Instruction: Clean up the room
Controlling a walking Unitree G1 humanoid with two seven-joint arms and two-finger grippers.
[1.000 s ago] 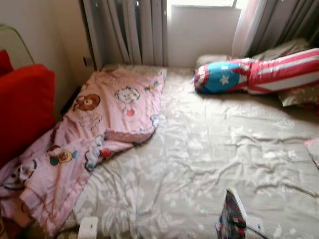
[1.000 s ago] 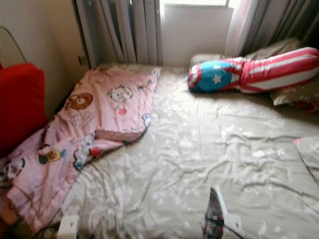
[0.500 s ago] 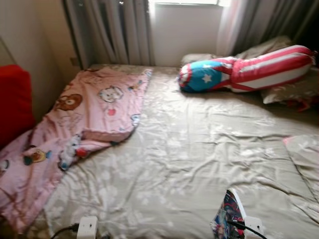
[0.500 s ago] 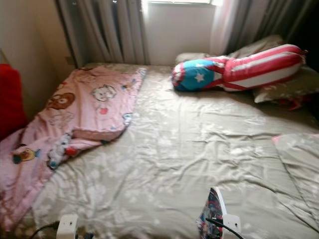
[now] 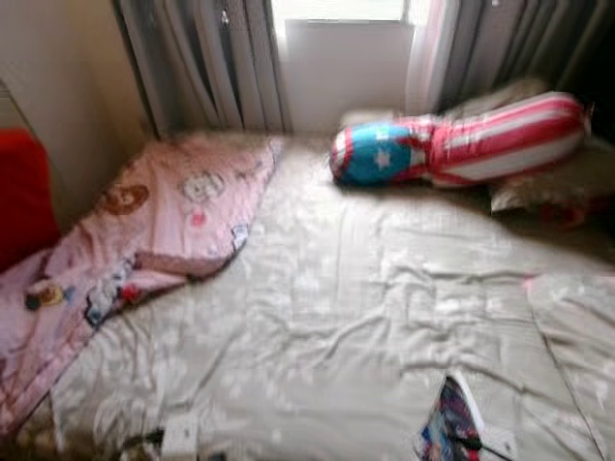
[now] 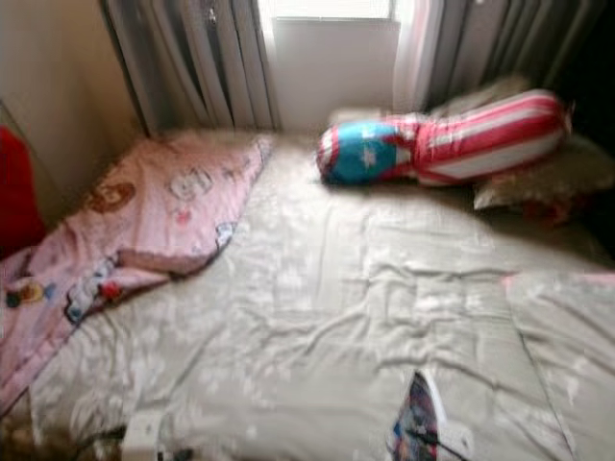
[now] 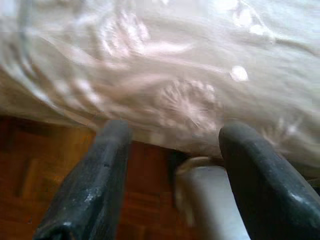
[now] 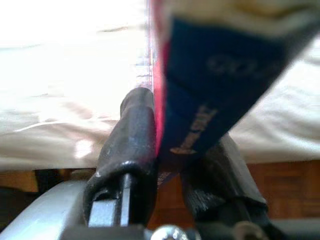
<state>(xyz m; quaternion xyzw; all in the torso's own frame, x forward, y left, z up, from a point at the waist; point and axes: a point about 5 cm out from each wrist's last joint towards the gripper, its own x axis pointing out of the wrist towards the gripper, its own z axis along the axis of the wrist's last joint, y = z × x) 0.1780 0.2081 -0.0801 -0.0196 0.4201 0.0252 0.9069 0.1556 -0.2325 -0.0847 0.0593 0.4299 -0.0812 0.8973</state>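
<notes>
Clearly clamped in the right pincer [image 8: 165, 165] is a thin, flat book with a dark blue and red cover [image 8: 210, 85], its two black fingers [image 8: 127, 150] pressed together against the cover's lower edge. Pale lettering runs along the blue part but is too blurred to read. In the head views the same book [image 5: 450, 423] stands on edge, multicoloured, at the near edge of a wide bed with a beige, faintly floral, wrinkled sheet [image 5: 365, 317].

The left pincer [image 7: 172, 165] hangs just off the bed's edge with its fingers apart and nothing between them, over a reddish-brown wooden parquet floor [image 7: 35, 165].

On the robot's left side of the bed lies a rumpled pink quilt printed with cartoon animals [image 5: 163, 216], one end trailing off the mattress. At the far end rests a long bolster cushion, blue with a white star at one end and red-and-white striped along the rest [image 5: 452, 149], lying against a beige pillow [image 5: 548, 182]. Behind them hang grey pleated curtains [image 5: 207, 58] to either side of a bright window [image 5: 336, 10]. A red cushioned shape [image 5: 24, 197] sits by the left wall.
</notes>
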